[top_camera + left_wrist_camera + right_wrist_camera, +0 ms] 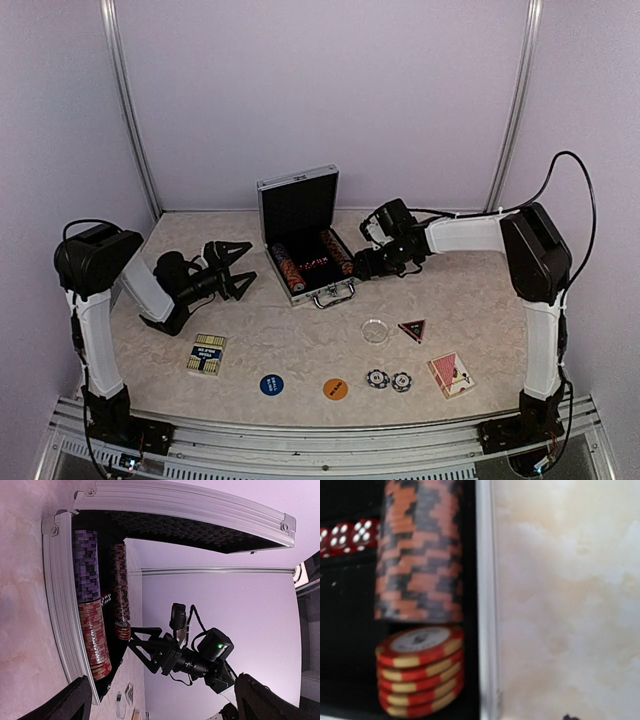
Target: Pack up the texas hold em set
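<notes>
Briefcase [298,205]: we're seating red chips [420,672] w/ right end effector [360,265], half-spread, grip unclear. Left end effector [245,270] is gaping, empty. Next we're needing loose chips [388,380] off table [480,300].

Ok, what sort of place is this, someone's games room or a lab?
Most likely a lab test booth: plain lilac wall panels in metal posts, and two robot arms bolted to an aluminium rail at the marble-look table's edge.

Open briefcase [60,605], 2 chip rows [90,625] inside; right gripper [131,638] at 1 row's end; left gripper [167,697] jaws wide.
</notes>
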{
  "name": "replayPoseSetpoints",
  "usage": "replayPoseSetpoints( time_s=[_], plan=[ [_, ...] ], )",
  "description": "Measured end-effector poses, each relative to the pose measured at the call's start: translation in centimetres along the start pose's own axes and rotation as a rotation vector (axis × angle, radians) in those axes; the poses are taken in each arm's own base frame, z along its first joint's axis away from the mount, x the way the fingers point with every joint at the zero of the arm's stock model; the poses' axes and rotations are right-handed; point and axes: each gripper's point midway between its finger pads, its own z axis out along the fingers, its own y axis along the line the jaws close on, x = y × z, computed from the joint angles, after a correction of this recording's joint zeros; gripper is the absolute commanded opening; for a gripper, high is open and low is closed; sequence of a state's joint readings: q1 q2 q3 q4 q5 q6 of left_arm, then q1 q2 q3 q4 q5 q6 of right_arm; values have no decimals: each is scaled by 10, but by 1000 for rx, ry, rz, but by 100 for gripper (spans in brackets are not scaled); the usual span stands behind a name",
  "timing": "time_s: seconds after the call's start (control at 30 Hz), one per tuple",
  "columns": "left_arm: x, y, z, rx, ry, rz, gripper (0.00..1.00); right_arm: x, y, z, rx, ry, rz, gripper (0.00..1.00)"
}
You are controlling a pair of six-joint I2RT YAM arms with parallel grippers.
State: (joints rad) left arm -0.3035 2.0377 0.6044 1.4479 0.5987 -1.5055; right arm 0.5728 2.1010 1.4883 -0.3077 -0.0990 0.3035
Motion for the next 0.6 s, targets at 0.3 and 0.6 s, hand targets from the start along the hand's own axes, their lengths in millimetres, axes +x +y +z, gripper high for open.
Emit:
replayPoseSetpoints(
  time_s=[0.3, 0.6],
  plan=[
    [0, -1, 0, 3, 0, -8, 99, 3, 1, 0, -8, 8, 24, 71],
    [2, 1, -2, -2, 0, -11, 99, -31, 0, 8, 27, -44, 18, 71]
  ],
)
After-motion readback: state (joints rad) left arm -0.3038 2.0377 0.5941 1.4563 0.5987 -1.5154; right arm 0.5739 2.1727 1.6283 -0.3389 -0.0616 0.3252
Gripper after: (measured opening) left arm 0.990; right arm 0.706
